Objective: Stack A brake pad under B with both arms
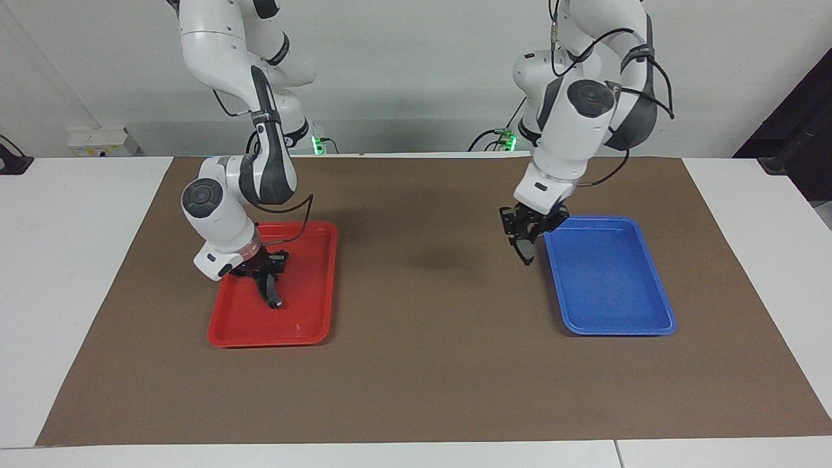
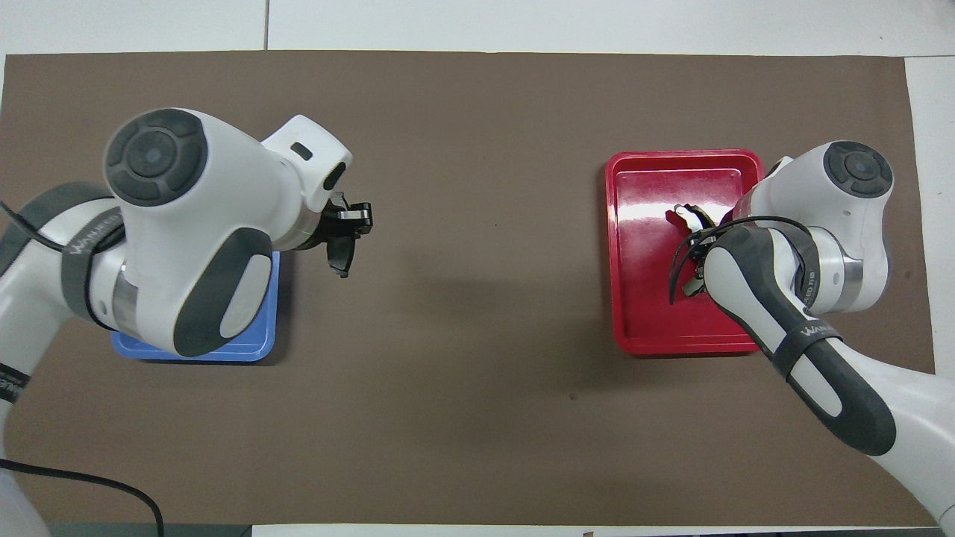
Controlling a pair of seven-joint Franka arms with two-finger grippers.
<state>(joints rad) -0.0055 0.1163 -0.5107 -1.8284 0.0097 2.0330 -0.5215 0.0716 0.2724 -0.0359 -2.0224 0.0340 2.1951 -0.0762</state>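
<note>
My left gripper (image 1: pixel 524 242) is shut on the A brake pad (image 1: pixel 526 251), a short dark grey pad. It holds the pad in the air over the brown mat, just beside the blue tray (image 1: pixel 611 305) toward the table's middle. In the overhead view the left gripper (image 2: pixel 346 237) and the A brake pad (image 2: pixel 340 258) show past the arm's wrist. My right gripper (image 1: pixel 268 286) is low in the red tray (image 1: pixel 305 312), shut on B (image 1: pixel 273 296), the long curved pad, which hangs with its lower end at the tray floor. From overhead B (image 2: pixel 685 218) is partly hidden by the right arm.
The brown mat (image 1: pixel 422 364) covers the table between the two trays. The blue tray (image 2: pixel 257 339) is mostly hidden under the left arm from overhead. The red tray (image 2: pixel 642 298) lies toward the right arm's end.
</note>
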